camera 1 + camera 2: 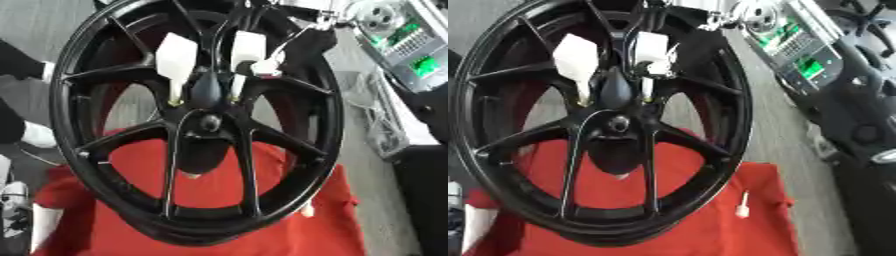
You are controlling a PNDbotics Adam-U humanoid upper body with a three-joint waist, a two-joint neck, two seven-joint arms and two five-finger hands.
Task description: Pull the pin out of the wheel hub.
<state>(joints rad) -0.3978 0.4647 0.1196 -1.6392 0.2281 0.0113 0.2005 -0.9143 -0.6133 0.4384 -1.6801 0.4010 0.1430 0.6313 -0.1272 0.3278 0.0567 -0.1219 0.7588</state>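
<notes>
The only part of the robot showing is the right robot arm at the upper right, with its dark hand in front of the spokes. It sits just beside the right-hand white pin [247,49], and the small white piece [267,67] at the pin is its fingertip. Whether the robot hand is spread, pressed together or pinching the pin I cannot tell. The left robot hand shows in neither view.

The pin has a broad white head and a thin stem that runs down to the hub [208,122] of the black wheel [87,150], so it looks seated. A second pin of the same kind [175,56] stands just left of it, its stem also reaching the hub, with nothing touching it.

The wheel lies face up on a red cloth [710,235]. On the cloth by the lower right of the rim lies a small white piece [744,205] that may be a pin already out, though I cannot be sure. I judge the pull as not yet made on the two upright pins.

The top of the wheel is cut off, and the spot where each stem enters the hub is hard to make out
</notes>
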